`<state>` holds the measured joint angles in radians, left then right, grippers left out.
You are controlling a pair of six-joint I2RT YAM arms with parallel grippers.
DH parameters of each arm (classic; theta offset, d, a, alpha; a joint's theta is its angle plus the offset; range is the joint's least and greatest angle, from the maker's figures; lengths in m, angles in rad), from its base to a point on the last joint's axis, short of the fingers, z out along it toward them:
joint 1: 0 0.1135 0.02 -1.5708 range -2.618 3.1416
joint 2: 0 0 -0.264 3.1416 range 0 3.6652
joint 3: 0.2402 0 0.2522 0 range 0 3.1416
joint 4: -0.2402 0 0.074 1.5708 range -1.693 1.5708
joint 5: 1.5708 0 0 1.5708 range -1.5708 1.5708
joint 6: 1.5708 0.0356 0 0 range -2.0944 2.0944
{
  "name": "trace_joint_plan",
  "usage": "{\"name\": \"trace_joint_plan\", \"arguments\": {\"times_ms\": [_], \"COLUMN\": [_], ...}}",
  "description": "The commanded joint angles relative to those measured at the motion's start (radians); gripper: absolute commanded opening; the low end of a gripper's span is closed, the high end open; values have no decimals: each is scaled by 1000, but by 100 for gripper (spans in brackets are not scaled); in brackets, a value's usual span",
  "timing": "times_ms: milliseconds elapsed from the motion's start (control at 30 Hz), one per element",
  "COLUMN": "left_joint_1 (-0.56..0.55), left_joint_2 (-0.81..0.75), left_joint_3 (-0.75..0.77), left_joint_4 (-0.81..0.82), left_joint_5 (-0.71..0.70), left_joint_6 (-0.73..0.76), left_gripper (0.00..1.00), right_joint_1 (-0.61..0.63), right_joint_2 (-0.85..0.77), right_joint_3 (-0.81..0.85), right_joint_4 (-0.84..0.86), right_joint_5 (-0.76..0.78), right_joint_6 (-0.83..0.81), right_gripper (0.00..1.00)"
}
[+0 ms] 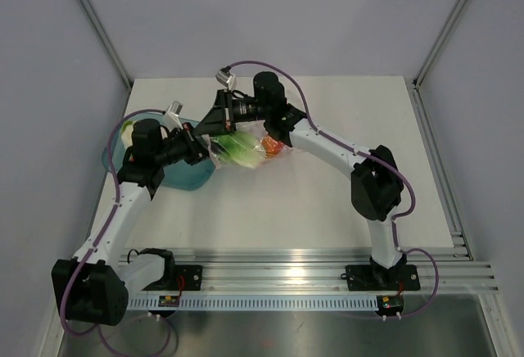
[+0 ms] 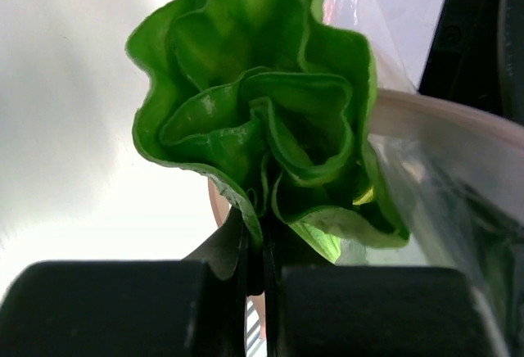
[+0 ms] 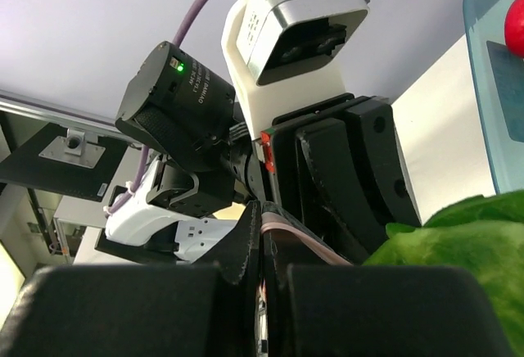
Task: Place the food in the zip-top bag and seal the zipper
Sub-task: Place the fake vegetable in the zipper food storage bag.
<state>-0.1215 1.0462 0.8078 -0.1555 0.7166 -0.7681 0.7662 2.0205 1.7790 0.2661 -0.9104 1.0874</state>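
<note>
The clear zip-top bag (image 1: pixel 246 154) lies mid-table, lifted at its left edge, with green leafy food and an orange-red piece (image 1: pixel 275 146) inside. My left gripper (image 1: pixel 205 149) is shut on the stem of a green lettuce piece (image 2: pixel 262 128) and holds it at the bag's mouth (image 2: pixel 442 160); the gripper (image 2: pixel 255 230) pinches it from the left. My right gripper (image 1: pixel 213 130) is shut on the pinkish zipper strip (image 3: pixel 315 242) and holds that edge up. In the right wrist view the gripper (image 3: pixel 262 219) faces the left wrist, with the lettuce (image 3: pixel 467 246) at lower right.
The teal translucent bowl (image 1: pixel 176 175) sits just left of the bag, under the left wrist. In the right wrist view its wall (image 3: pixel 491 103) shows a red round piece (image 3: pixel 516 25) inside. Frame posts stand at the table's back corners.
</note>
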Motion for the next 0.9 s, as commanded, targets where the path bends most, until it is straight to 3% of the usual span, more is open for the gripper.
{"name": "trace_joint_plan", "arguments": {"times_ms": [0, 167, 333, 433, 467, 533, 633, 733, 800, 833, 867], "left_joint_1": [-43, -70, -27, 16, 23, 23, 23, 23, 23, 23, 23], "left_joint_2": [55, 54, -35, -98, -127, -143, -158, -146, -135, -130, -130], "left_joint_3": [42, 10, -47, -59, -38, -18, 57, 103, 126, 128, 123], "left_joint_4": [37, 73, 53, 4, -39, -67, -166, -238, -263, -280, -280], "left_joint_5": [142, 187, 133, 61, -6, -19, -83, -115, -114, -112, -111], "left_joint_6": [20, 12, -20, -13, 2, 15, 81, 145, 164, 171, 171], "left_gripper": [0, 0, 0, 0, 0, 0, 0, 0, 6, 21, 23], "right_joint_1": [42, 42, 35, 31, 31, 33, 33, 35, 36, 36, 36], "right_joint_2": [15, 60, 11, -66, -107, -115, -103, -71, -39, -29, -22], "right_joint_3": [48, 91, 47, -1, -12, -6, 42, 98, 141, 151, 161], "right_joint_4": [153, 118, 94, -19, -213, -261, -477, -495, -473, -438, -423], "right_joint_5": [-36, -50, -15, 97, 255, 287, 383, 380, 349, 340, 325], "right_joint_6": [49, 40, -3, -93, -137, -155, -179, -170, -156, -137, -126], "right_gripper": [0, 0, 0, 0, 0, 0, 0, 0, 0, 0, 0]}}
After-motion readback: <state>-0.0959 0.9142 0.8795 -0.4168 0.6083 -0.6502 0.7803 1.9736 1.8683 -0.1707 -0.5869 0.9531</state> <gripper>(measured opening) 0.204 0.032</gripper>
